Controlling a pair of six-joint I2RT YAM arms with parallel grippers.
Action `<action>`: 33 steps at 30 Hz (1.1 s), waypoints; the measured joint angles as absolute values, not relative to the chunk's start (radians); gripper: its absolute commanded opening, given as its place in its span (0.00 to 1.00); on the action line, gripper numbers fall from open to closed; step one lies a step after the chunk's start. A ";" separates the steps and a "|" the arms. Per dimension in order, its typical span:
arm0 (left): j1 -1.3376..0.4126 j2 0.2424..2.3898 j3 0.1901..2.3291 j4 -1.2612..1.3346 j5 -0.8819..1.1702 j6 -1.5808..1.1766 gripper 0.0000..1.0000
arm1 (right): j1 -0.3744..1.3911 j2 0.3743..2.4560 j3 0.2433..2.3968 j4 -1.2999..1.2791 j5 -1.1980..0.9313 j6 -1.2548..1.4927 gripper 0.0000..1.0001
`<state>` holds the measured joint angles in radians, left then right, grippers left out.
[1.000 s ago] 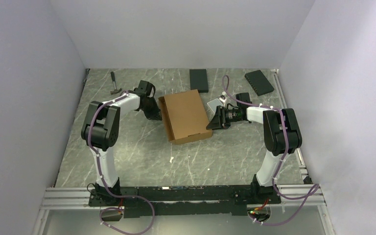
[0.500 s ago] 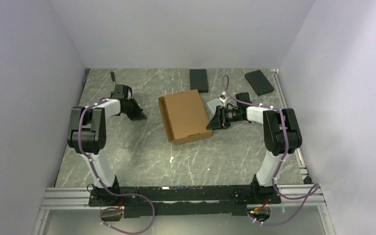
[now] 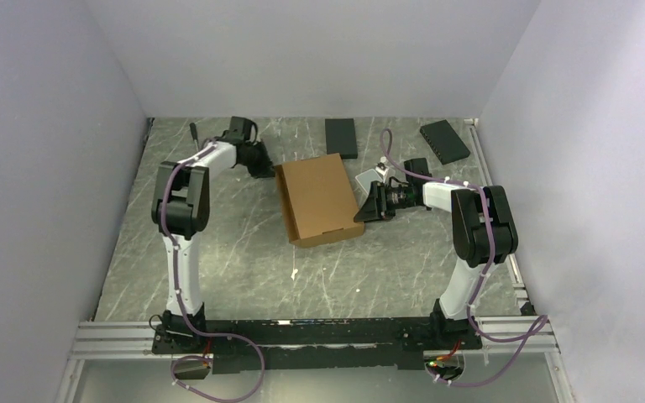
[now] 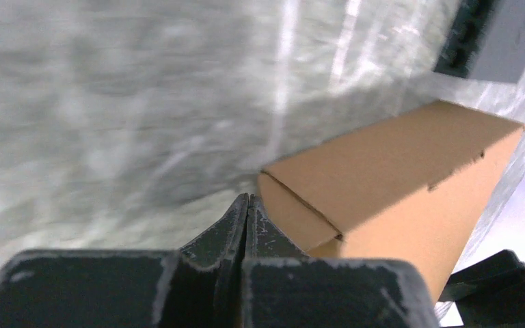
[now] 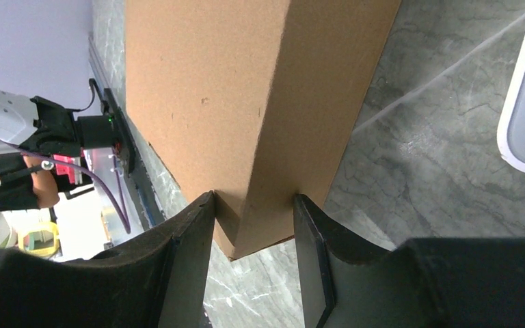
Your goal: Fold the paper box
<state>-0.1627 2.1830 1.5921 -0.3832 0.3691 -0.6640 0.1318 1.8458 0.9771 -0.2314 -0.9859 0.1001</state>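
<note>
Cardboard: the box (image 3: 317, 200) is plain brown, folded shallow with its top closed. It lies flat near the middle of the tabletop (image 3: 218, 243), turned slightly askew, and is the largest thing in view.
Left side: the left claw (image 3: 260, 164) is low at the box's far left corner, its fingers pressed together with nothing between them. In the wrist view the tip (image 4: 247, 199) sits just beside a box corner (image 4: 396, 178). Whether it touches cannot be told, and the tabletop there is blurred.
Right side: the right claw (image 3: 363, 210) is at the box's near right corner, lying almost level with the tabletop. In the wrist view its fingers (image 5: 202, 225) straddle the edge where the box's top meets its side wall (image 5: 246, 89), one finger on each face, pinching the cardboard.
Far edge: one black slab (image 3: 341, 137) lies just beyond the box, and a second (image 3: 445, 141) sits well to the right, near the wall.
Beside the right arm: a whitish case (image 3: 369, 179) rests on the tabletop just beside the box's right side and apart from it.
</note>
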 measured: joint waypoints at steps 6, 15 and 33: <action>-0.282 2.205 1.705 -0.459 0.309 -0.592 0.04 | 0.131 1.839 0.981 -0.246 -0.969 0.095 0.47; -0.280 2.066 1.512 -0.466 0.205 -0.578 0.18 | 0.135 1.834 0.990 -0.267 -0.957 0.062 0.48; -0.170 1.913 1.161 0.047 0.632 -0.731 0.93 | 0.145 1.814 1.008 -0.302 -0.923 -0.024 0.48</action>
<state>-0.1703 1.9133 1.1614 0.0471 0.6323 -0.7315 0.1448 1.8137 1.0080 -0.3023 -0.9226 -0.0238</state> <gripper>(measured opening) 0.932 0.486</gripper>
